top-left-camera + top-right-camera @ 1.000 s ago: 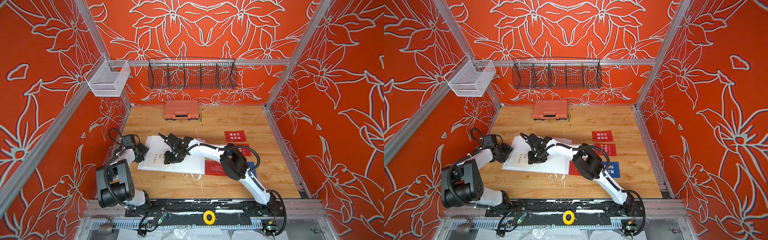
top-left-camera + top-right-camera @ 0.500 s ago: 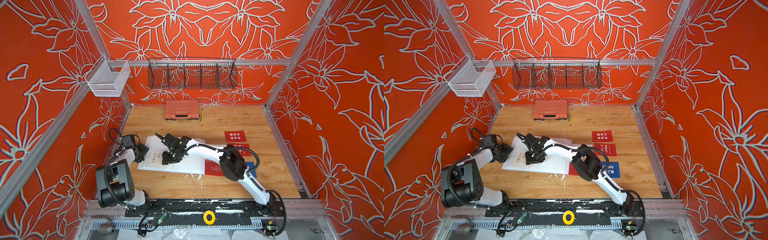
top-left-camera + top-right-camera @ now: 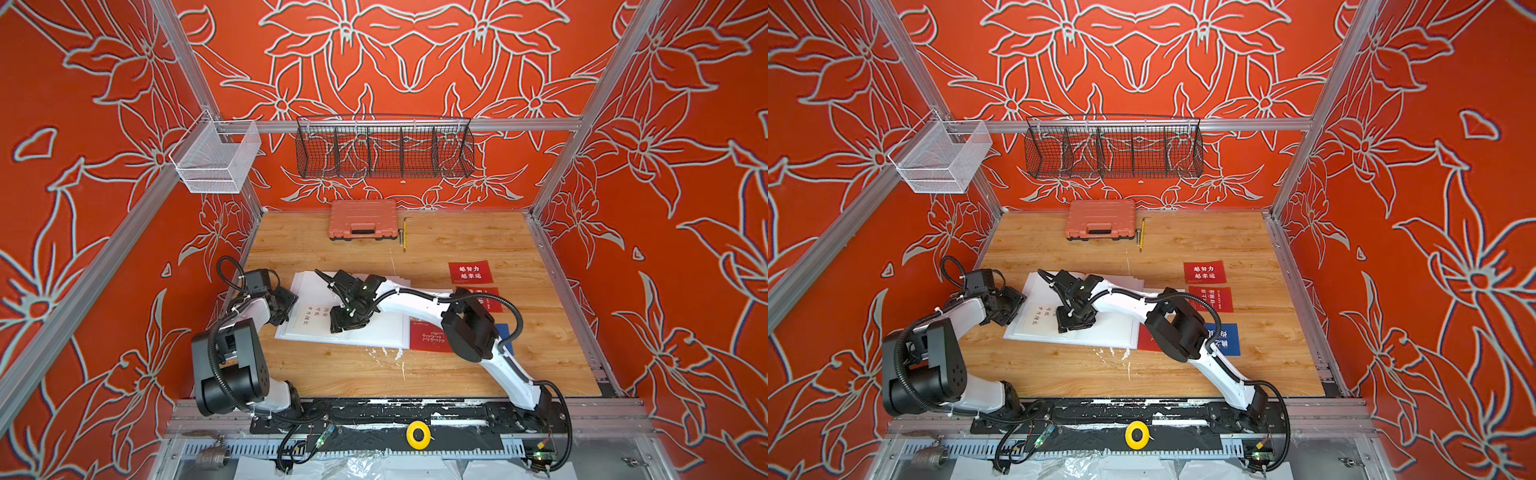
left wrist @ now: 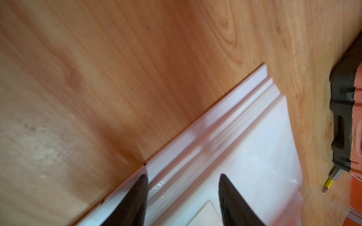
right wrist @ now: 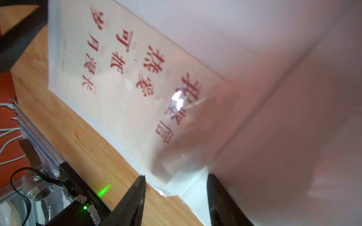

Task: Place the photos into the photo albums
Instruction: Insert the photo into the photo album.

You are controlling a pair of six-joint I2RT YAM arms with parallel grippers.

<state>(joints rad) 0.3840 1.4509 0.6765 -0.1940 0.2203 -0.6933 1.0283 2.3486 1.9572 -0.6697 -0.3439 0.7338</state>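
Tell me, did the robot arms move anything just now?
Hardly anything. The right gripper slid a tiny bit to the robot's left over the open album, then came back. It grabbed nothing and dropped nothing, and its jaws stayed apart. The left gripper stayed at the album's edge. The white card in the sleeve and the loose red card didn't move.

Black fingers [image 5: 134,201] frame a white card [image 5: 121,64] with red characters in the white photo album [image 3: 386,332]; beyond them, red photos [image 3: 469,272] with white writing, a blue photo [image 3: 1225,338], light wood-grain worktop [image 3: 457,374], orange-red walls [image 3: 685,124] with white flower outlines
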